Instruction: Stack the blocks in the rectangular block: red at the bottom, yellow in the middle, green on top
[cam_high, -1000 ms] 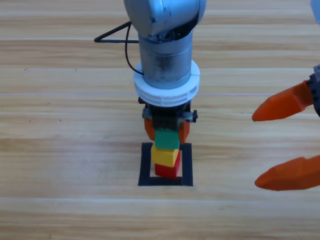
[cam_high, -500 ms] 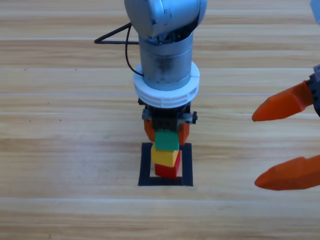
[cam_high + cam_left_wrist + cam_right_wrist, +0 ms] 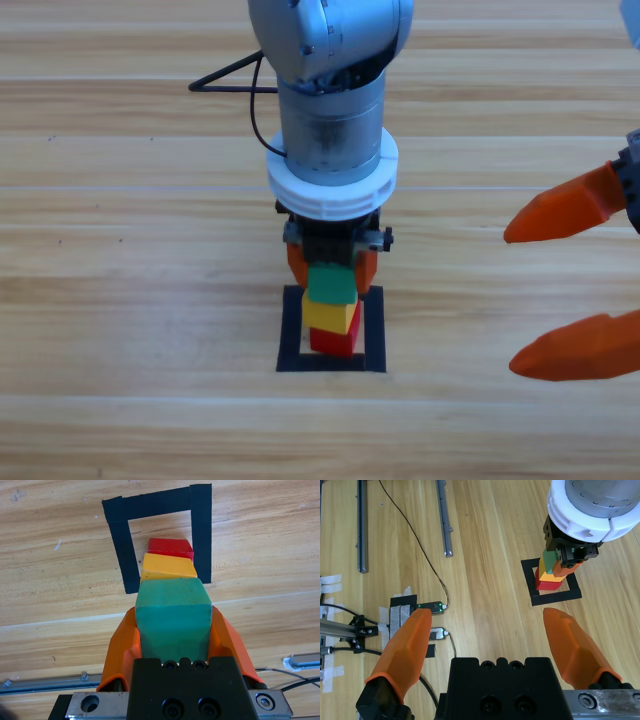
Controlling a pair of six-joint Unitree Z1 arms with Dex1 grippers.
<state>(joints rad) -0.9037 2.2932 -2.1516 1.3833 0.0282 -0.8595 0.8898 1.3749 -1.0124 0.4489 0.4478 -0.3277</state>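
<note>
The red cube point(image 3: 335, 342) rests inside the black tape rectangle point(image 3: 290, 330), toward its right side, with the yellow cube point(image 3: 332, 316) on top of it. My left gripper point(image 3: 332, 275) comes straight down over the stack and is shut on the green cube point(image 3: 332, 285), which sits at or just above the yellow one. In the left wrist view both orange jaws press the sides of the green cube point(image 3: 172, 615), with yellow point(image 3: 167, 567) and red point(image 3: 170, 545) beyond it. My right gripper point(image 3: 512, 300) waits open at the right edge, holding nothing.
A black cable point(image 3: 225, 75) loops out from the side of the left arm. The right wrist view shows metal rails point(image 3: 444, 517), wires and a taped-down device point(image 3: 430, 609) on the wood, well away from the tape rectangle point(image 3: 555, 597).
The left gripper has sunk slightly with the green cube, closer onto the yellow cube. The right gripper has held still.
</note>
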